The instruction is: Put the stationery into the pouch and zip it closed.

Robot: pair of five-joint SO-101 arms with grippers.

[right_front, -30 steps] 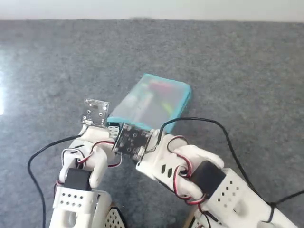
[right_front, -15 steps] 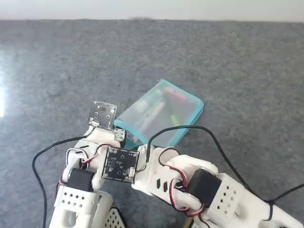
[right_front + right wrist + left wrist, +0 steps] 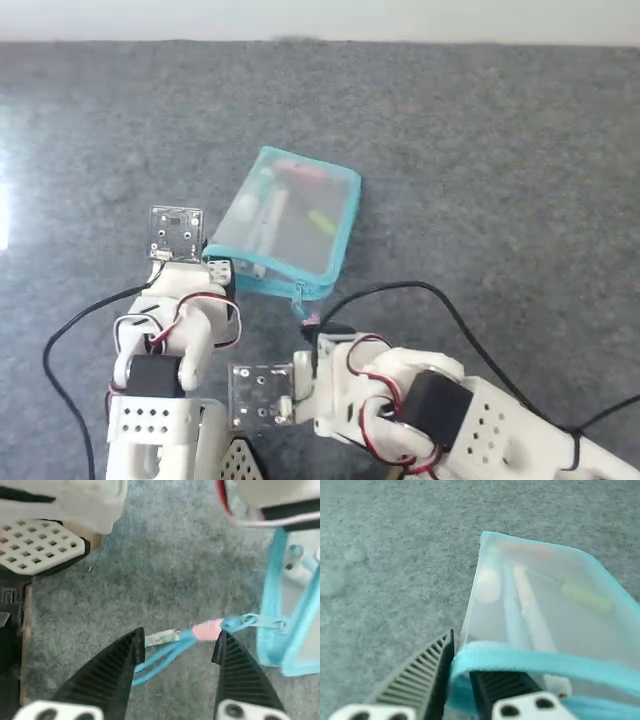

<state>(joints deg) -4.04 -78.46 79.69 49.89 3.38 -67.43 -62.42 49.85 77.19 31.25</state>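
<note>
Nearest us, the right pincer [image 3: 180, 637] stands released and grasps nothing. Its jaws are spread either side of the pull cord [image 3: 162, 647], which lies slack on the counter [image 3: 480, 150] with its pink bead [image 3: 206, 629]. Just beyond, the left pincer [image 3: 461, 666] is clenched on the teal edge band at the near corner of the pouch [image 3: 295, 230]. The pouch lies flat on the counter ahead of both arms, with the stationery [image 3: 530, 605] inside.

We judge the pouch light, soft and floppy, likely to slide or twist if tugged unanchored. The firmer seam band is the place to pin it, and the thin cord near the bead is the place to pull.

The right wrist view shows the slider short of the pouch's corner, so the zip doesn't look run home to us. The high view leaves that too small to read, but it gives us the pouch's whole lie.
</note>
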